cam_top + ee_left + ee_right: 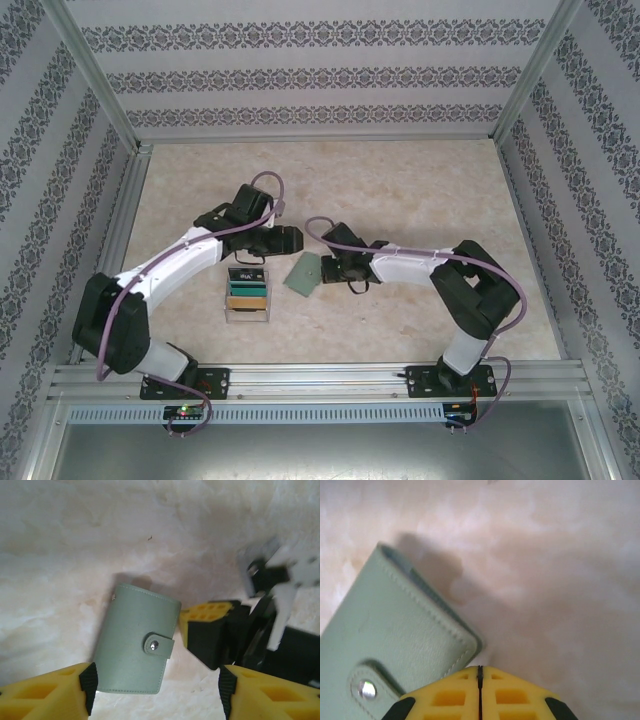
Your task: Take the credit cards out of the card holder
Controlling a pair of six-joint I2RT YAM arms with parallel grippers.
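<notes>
The right gripper [480, 674] has its two yellow fingers pressed flat together with nothing between them; in its own camera the seam is a thin dark line. Just off its tips, to their left in that view, lies the card holder [395, 635]. It is a sage-green wallet lying flat on the marbled table [560, 555], folded shut, with its tab snapped down by a silver stud [367, 690]. The fingertips sit at the holder's tab-side edge; whether they touch it I cannot tell.

The left gripper [156, 687] stands wide apart, one yellow finger at each side of its view. The card holder [137, 640] lies just ahead of the gap between them, a little tilted and untouched by them. From there the right gripper [202, 622] shows just beside the tab edge.

Seen from above, the left gripper [285, 240] and right gripper [335, 268] face each other. The card holder [303, 273] is between them, closer to the right one. A clear tray [248, 316] of coloured cards sits near the left gripper, on its base side.
</notes>
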